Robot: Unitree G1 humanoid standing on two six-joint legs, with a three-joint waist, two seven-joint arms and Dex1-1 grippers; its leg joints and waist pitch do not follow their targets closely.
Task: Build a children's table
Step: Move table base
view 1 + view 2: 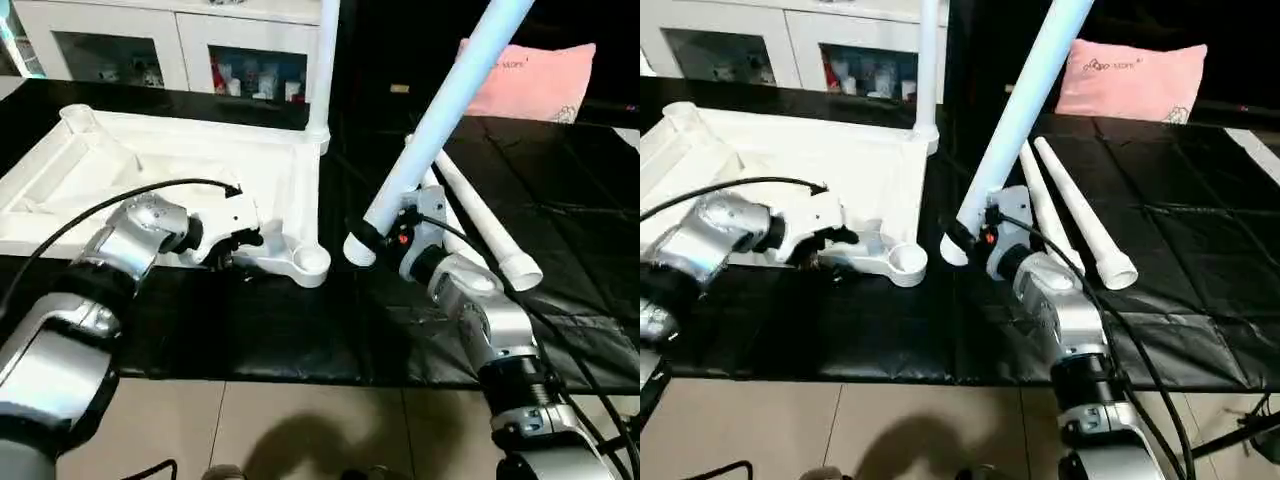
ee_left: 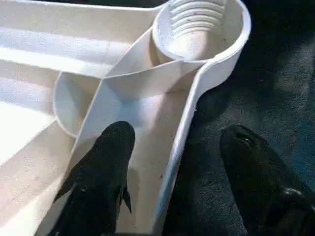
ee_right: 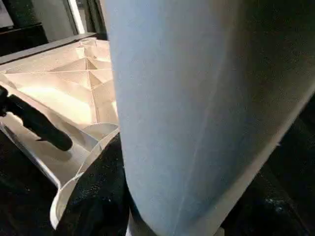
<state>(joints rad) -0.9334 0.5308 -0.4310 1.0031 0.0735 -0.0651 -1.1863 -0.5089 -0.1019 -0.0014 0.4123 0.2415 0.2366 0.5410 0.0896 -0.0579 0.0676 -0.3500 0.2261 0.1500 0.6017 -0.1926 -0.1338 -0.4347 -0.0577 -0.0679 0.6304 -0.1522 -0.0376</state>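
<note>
Right claw (image 1: 388, 232) grips a leg (image 1: 440, 125) near its lower end, tilted just beside the corner socket (image 1: 311, 262). Left claw (image 2: 172, 162) straddles the upturned table's rim (image 2: 179, 142), fingers apart. Better steady that rim, stand the leg upright, then seat it.

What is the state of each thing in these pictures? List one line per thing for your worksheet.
Table top: upside down on the black mat, ribbed underside up.
Near corner socket: empty.
Far corner leg: standing upright in its socket.
Held leg: tilted, gripped near its lower end.
Two spare legs: lying on the mat.
Left gripper: straddling the table top's rim.
Right gripper: shut on held leg.
</note>
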